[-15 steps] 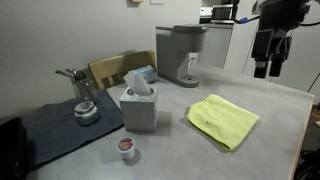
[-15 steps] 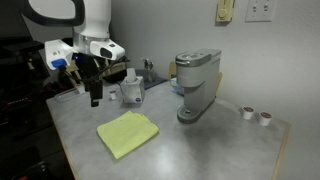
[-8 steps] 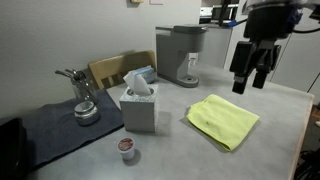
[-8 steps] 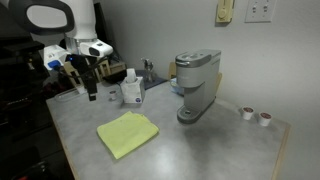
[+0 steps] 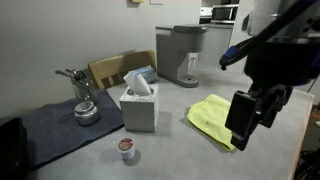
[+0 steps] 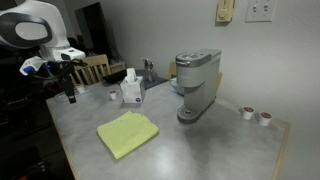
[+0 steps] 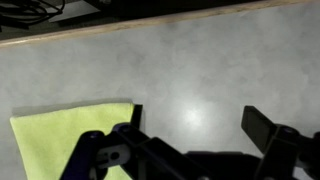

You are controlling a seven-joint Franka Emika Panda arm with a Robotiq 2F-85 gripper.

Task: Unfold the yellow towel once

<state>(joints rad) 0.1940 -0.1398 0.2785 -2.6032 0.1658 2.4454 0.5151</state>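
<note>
The yellow towel (image 5: 213,117) lies folded and flat on the grey table, to the right of the tissue box. It also shows in the other exterior view (image 6: 128,134) and at the lower left of the wrist view (image 7: 68,141). My gripper (image 5: 252,126) hangs open and empty above the table, close to the camera, and hides the towel's right part. In an exterior view the gripper (image 6: 70,92) is near the table's left edge, apart from the towel. In the wrist view the gripper (image 7: 197,126) spans bare table just beside the towel's edge.
A tissue box (image 5: 138,105), a coffee machine (image 5: 182,54), a coffee pod (image 5: 125,148) and a dark grey-blue mat (image 5: 50,130) with a metal holder (image 5: 84,104) stand on the table. Two pods (image 6: 256,115) sit beside the machine. The table edge (image 7: 130,27) is near.
The arm has swung away from the back of the table toward the table's edge, lower and closer to the camera. The jaws stayed open. The towel has not moved.
</note>
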